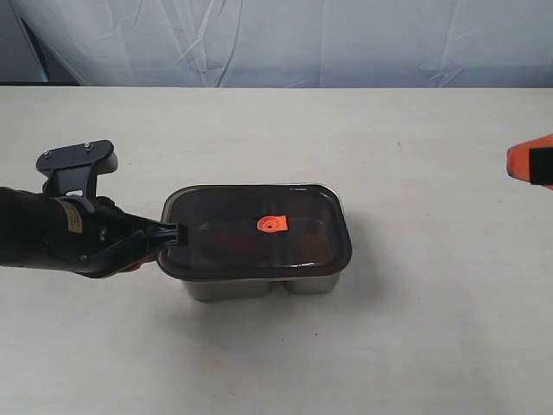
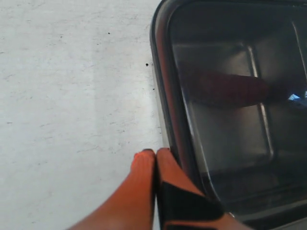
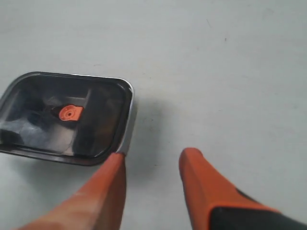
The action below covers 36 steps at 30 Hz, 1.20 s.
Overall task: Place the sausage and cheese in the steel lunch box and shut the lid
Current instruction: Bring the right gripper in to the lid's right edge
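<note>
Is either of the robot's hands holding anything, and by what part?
Nothing, as far as shows. The left hand is shut, its tips beside a short edge of the lid; the right hand is open, empty.

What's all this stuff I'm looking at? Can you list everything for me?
table: one, off-white, under everything
cloth: one, white, hanging behind the table
steel lunch box: one, shiny silver, middle of the table
lid: one, dark smoky see-through, lying on top of the box
valve: one, orange, centre of the lid
sausage: one, dull red as seen through the lid, inside the box
cheese: cannot be made out through the dark lid
left arm: one, black, reaching in from the left
left fingers: two, orange, pressed together at the lid's left edge
right fingers: two, orange, spread apart, off to the right, away from the box
</note>
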{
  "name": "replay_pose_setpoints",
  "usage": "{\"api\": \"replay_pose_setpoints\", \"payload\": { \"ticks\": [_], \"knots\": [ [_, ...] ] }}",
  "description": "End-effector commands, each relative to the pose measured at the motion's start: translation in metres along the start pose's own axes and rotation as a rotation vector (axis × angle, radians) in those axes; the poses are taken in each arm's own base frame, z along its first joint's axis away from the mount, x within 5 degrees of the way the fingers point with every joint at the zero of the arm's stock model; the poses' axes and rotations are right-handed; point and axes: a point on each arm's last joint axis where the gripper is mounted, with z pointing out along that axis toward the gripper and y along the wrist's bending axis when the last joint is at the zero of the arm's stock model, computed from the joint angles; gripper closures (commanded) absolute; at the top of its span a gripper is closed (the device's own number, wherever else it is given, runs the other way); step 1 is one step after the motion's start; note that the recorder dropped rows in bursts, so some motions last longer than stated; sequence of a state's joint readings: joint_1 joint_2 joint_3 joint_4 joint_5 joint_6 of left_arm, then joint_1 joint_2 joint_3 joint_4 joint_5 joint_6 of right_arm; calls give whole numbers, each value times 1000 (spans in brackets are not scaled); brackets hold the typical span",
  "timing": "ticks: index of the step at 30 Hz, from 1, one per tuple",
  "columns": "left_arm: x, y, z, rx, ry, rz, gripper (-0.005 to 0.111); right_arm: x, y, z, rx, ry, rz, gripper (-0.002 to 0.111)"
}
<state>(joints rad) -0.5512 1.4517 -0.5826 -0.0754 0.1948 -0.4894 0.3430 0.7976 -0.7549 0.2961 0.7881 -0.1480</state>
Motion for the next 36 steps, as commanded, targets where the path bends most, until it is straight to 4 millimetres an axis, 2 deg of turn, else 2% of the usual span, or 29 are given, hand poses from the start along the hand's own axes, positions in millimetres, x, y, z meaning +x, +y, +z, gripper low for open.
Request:
{"api": "replay_pose_setpoints", "payload": {
  "ticks": [1, 3, 5, 9, 17, 26, 31, 36],
  "knots": [
    [-2, -1, -3, 0, -4, 13, 106, 2, 6, 6, -84, -6, 116, 69],
    [-2, -1, -3, 0, -4, 13, 106, 6, 8, 16, -141, -1, 168, 69],
    [-2, -1, -3, 0, -4, 13, 106, 16, 10, 28, -197, 31, 189, 75],
    [0, 1, -3, -21, 18, 50, 106, 30, 10, 49, -251, 69, 227, 108],
    [2, 4, -9, -51, 45, 100, 106, 36, 5, 63, -224, 98, 244, 108],
    [-8, -4, -50, 39, -110, 92, 106, 37, -1, 78, -191, 130, 266, 108],
    [-7, -5, -51, 49, -104, 121, 106, 37, -4, 89, -174, 147, 288, 108],
    [-7, -10, -50, 108, -101, 134, 106, 35, -1, 100, -232, 147, 316, 108]
  ]
}}
